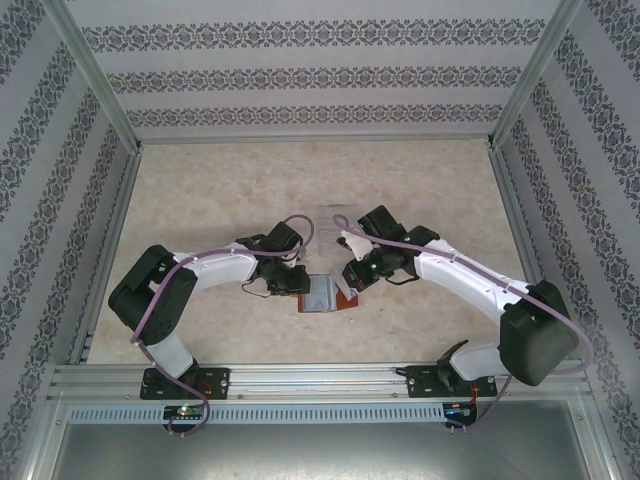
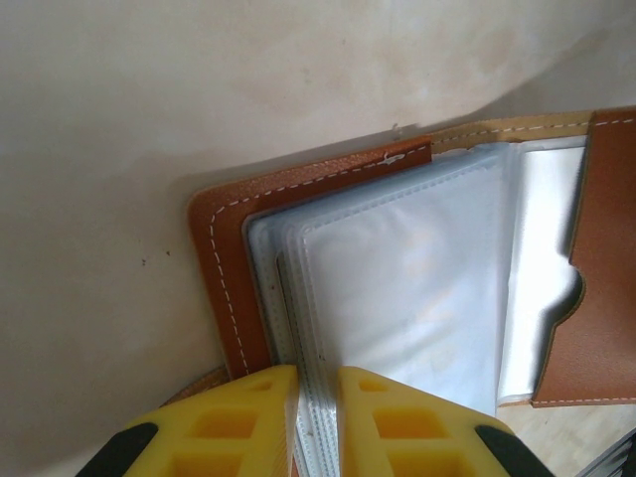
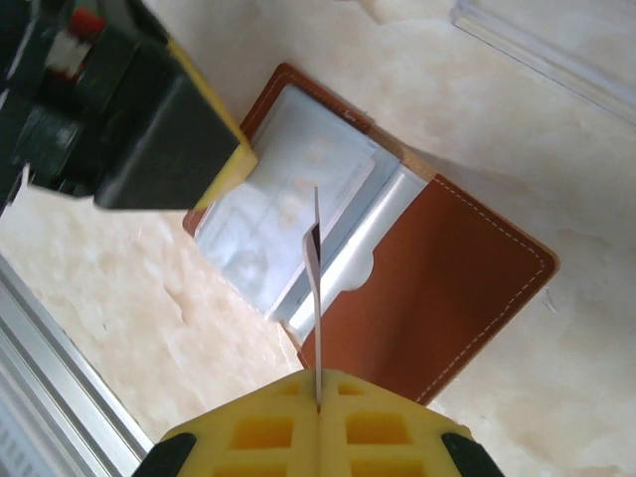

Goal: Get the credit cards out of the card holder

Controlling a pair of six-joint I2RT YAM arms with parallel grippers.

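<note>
We judge the step in hand to be the pull-out: one card (image 3: 316, 288) is being drawn from the card holder (image 3: 447, 288), which lies open on the counter (image 3: 556, 397) at the middle of the overhead view, between the two arms.

The right tool (image 3: 318, 402) is clenched on that card. In its own wrist view the card shows edge-on as a thin pale line rising from the bottom centre of the frame, where the jaws meet on it, up across the sleeves (image 2: 397, 288). We cannot tell whether its far end is free of the pocket or caught in it (the edge-on angle hides that).

The left tool (image 2: 316, 422) is nearly closed, grasping the stack of clear plastic sleeves at their lower edge, at the bottom centre of its wrist view. The brown leather cover lies flat under the sleeves and runs to the right edge of that frame. This grip reads to us as the anchor that pins the holder while the other arm pulls.

The next move, as we see it, calls for a straight draw along the card's own length, away from the sleeves, with the left grip firm so the holder does not drag across the counter. Once the card is clear, it wants setting down on bare counter, apart from the holder and from the clear stand (image 3: 537, 45) in the upper right of the right wrist view. Whether more cards sit in the sleeves we cannot say; the plastic is too cloudy to tell.
</note>
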